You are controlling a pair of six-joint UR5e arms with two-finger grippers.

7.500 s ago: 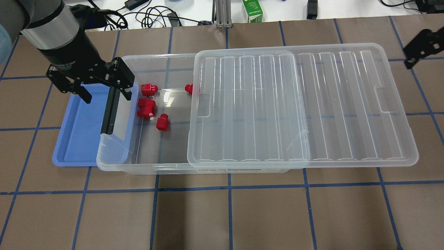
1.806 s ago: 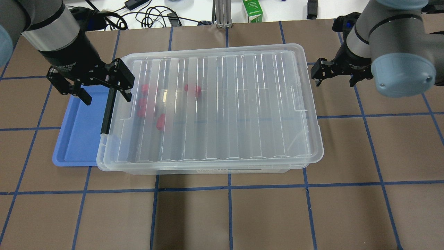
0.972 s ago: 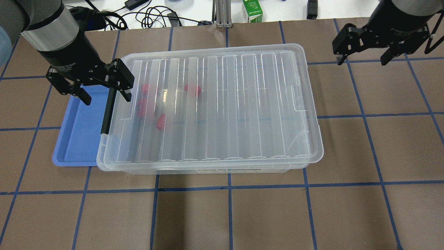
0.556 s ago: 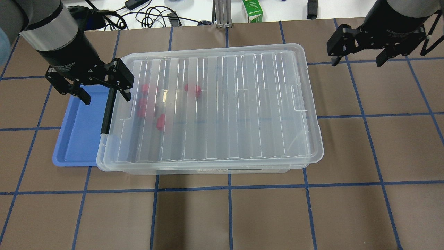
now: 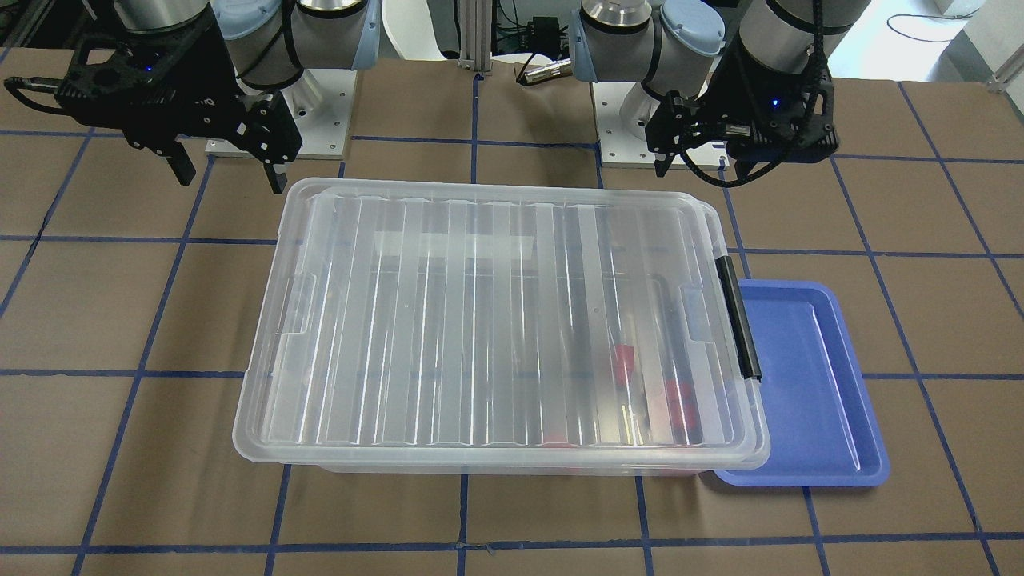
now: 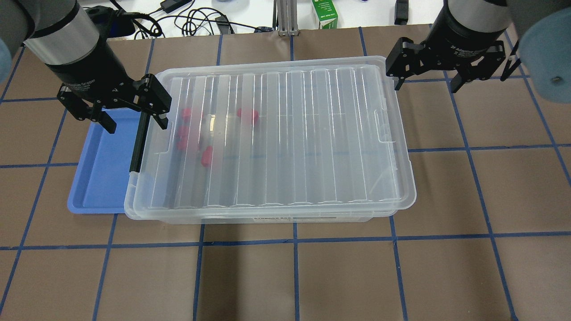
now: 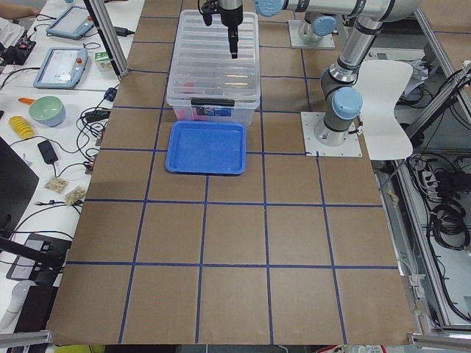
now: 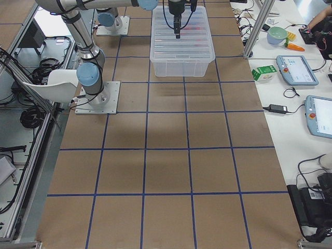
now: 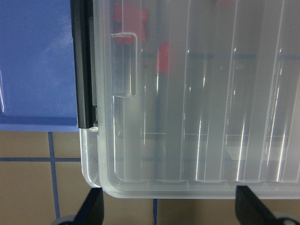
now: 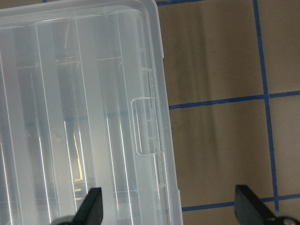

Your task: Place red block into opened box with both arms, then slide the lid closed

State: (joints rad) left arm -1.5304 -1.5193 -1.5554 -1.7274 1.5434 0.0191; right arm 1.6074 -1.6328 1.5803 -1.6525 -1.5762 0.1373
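Observation:
The clear ribbed lid (image 6: 285, 138) lies over the whole box (image 6: 267, 219), edges lined up. Several red blocks, such as one (image 6: 206, 156) near the box's left end and one (image 6: 248, 114) further back, show blurred through the lid. My left gripper (image 6: 136, 125) hangs open over the box's left end, astride the black clip bar (image 6: 137, 142). The left wrist view looks down on the lid (image 9: 211, 93) and a red block (image 9: 163, 56). My right gripper (image 6: 426, 85) is open, empty, above the table just off the box's far right corner; its wrist view shows the lid's notch (image 10: 145, 126).
A shallow blue tray (image 6: 102, 178) lies against the box's left end, partly under it. Cables, a green carton (image 6: 324, 13) and a metal post (image 6: 285, 18) sit beyond the table's far edge. Brown gridded table surface (image 6: 294, 281) spreads in front.
The lid has slid left from half off the box to fully over it. Since then the right gripper rose off it and has moved left toward the box's far right corner. The left arm stayed put.

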